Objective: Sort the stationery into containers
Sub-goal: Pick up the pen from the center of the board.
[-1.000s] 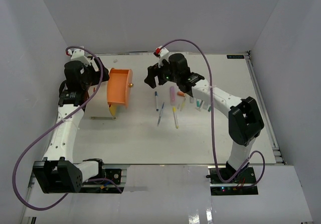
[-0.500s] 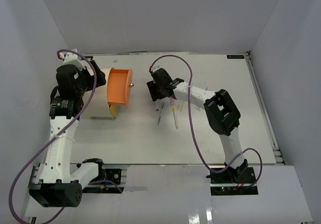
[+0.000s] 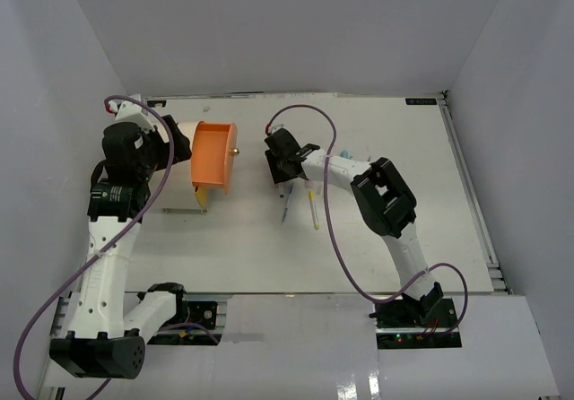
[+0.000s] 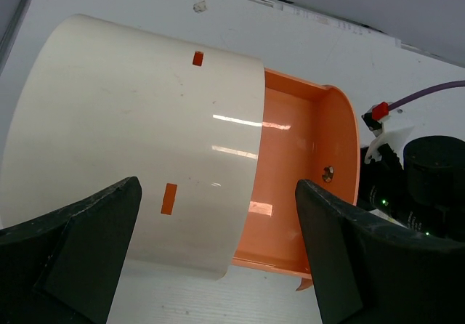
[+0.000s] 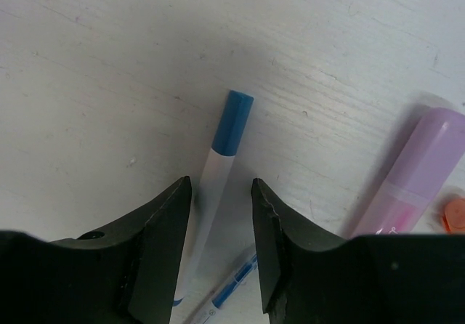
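Right gripper has dropped over a blue-capped white plastic pen, jaws narrowed but unclenched; left gripper gapes above cream plastic drum.

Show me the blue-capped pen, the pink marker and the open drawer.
blue-capped pen [image 5: 216,182]: right wrist view, on its white barrel.
pink marker [image 5: 412,175]: right wrist view, middle of its body.
open drawer [image 4: 289,160]: left wrist view, bare inside wall.
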{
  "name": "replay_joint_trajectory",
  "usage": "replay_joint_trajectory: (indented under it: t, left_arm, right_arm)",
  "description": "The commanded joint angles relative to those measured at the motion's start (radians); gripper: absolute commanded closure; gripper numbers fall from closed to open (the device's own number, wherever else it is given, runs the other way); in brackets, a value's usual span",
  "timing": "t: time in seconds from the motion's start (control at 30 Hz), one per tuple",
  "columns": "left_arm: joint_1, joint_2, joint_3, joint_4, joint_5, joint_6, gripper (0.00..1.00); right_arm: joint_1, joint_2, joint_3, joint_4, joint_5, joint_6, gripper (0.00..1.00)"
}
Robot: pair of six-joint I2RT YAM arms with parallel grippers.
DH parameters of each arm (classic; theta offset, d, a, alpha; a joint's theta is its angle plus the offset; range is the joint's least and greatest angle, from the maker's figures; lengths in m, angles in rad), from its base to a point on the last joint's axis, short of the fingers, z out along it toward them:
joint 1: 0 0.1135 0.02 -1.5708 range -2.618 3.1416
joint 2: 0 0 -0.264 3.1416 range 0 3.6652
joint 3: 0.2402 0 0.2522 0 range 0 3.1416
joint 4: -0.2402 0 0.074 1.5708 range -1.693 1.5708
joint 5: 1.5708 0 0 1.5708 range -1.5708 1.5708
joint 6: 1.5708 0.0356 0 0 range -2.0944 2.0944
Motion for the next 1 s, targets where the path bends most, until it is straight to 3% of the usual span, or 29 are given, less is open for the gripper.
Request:
replay_joint_trajectory:
  t: [0.0, 0.17, 0.33, 0.67, 0.97]
  left_arm:
    - [-0.005, -0.026, -0.005, -0.010, -0.011, -0.009, 0.02]
    - [-0.005, -0.032, -0.011, -0.010, -0.014, -0.012, 0.02]
    - [-0.005, -0.038, -0.012, -0.012, -0.013, -0.015, 0.02]
    - [-0.005, -0.043, -0.009, -0.013, -0.003, -0.024, 0.02]
    - [-0.005, -0.043, -0.017, -0.012, -0.003, -0.029, 0.02]
  right_arm:
    - [0.006, 0.014, 0.040, 0.005, 0.028, 0.026, 0.55]
    - [0.006, 0.028, 0.035, 0.008, 0.028, 0.036, 0.65]
    - [0.007, 0.016, 0.034, 0.011, 0.011, 0.055, 0.91]
    - [0.004, -0.223, 0.098, 0.030, -0.008, 0.041, 0.92]
    - [0.010, -0.481, 0.043, 0.129, -0.125, 0.132, 0.92]
